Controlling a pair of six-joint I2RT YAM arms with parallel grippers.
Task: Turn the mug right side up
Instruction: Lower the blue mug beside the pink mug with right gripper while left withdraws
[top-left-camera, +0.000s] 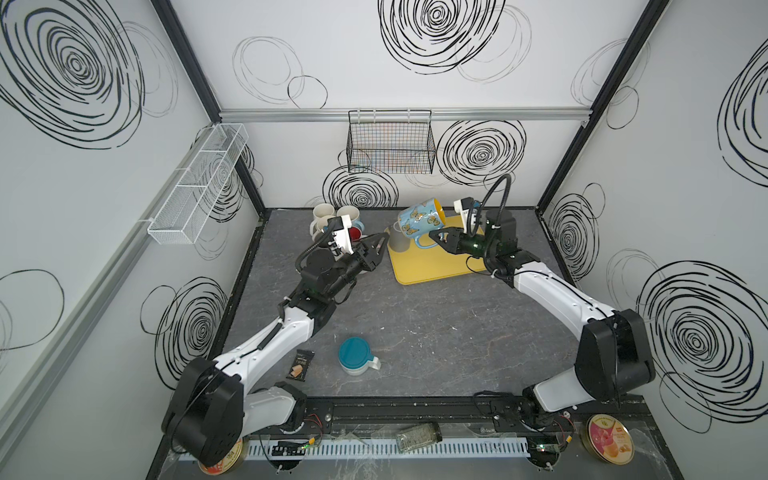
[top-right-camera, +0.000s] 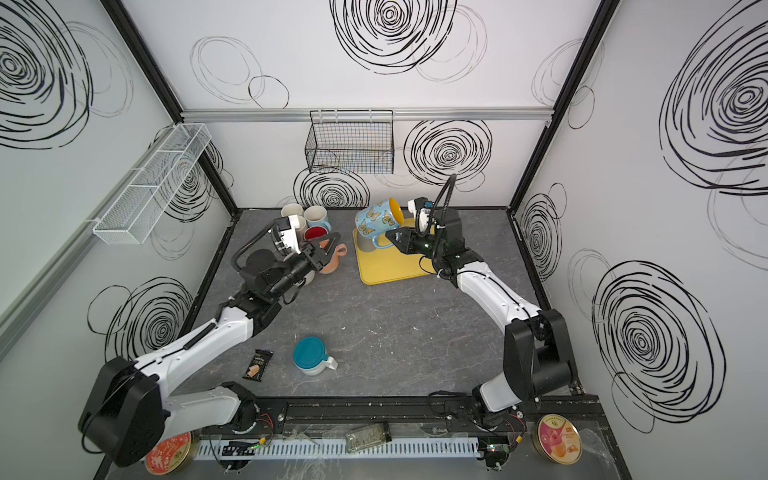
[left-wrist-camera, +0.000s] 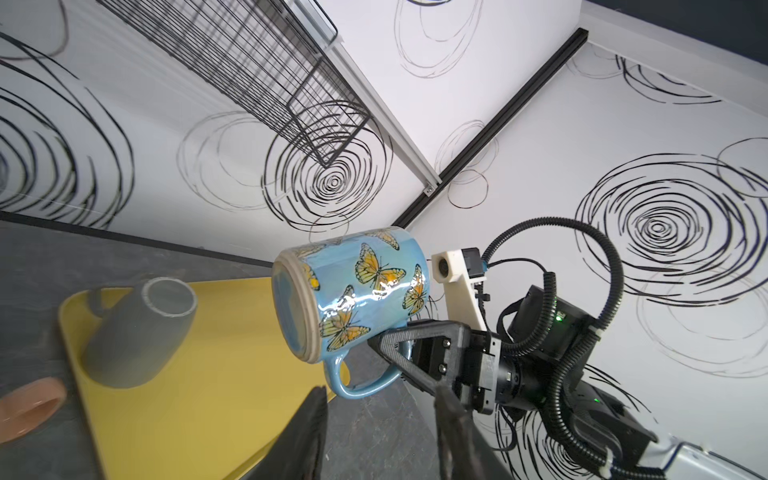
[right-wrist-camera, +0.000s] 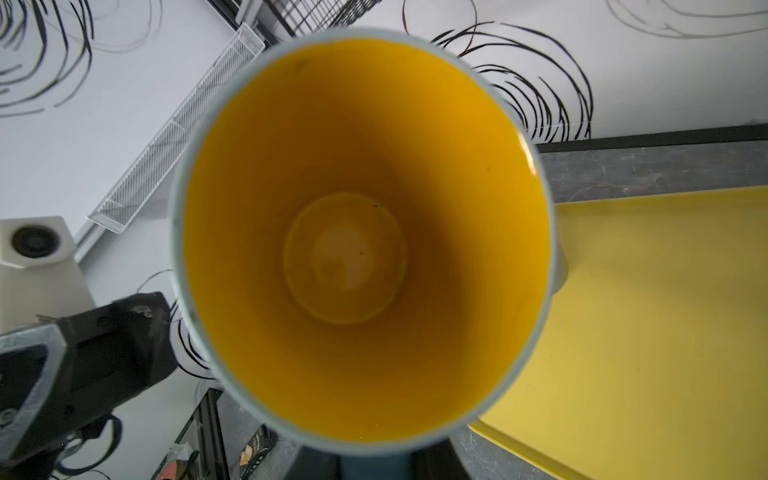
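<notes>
Clamping my right gripper (top-left-camera: 434, 237) on the mug (top-left-camera: 417, 218) handle above tray (top-left-camera: 432, 270) and grey cup (top-left-camera: 400, 243), at the table (top-left-camera: 415, 332) back edge; left gripper (top-left-camera: 384, 241) parted, empty.

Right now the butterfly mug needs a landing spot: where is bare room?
Free: the near half of the yellow tray, in front of the grey mug; the tabletop between tray and teal-topped mug. Crowded: the back-left mug cluster.

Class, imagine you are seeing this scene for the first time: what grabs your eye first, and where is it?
The blue butterfly mug stands out first. It is tipped on its side in the air, its handle pinched by the right tool, above the yellow tray at the back. Next comes the teal-topped mug near the front of the table.
</notes>
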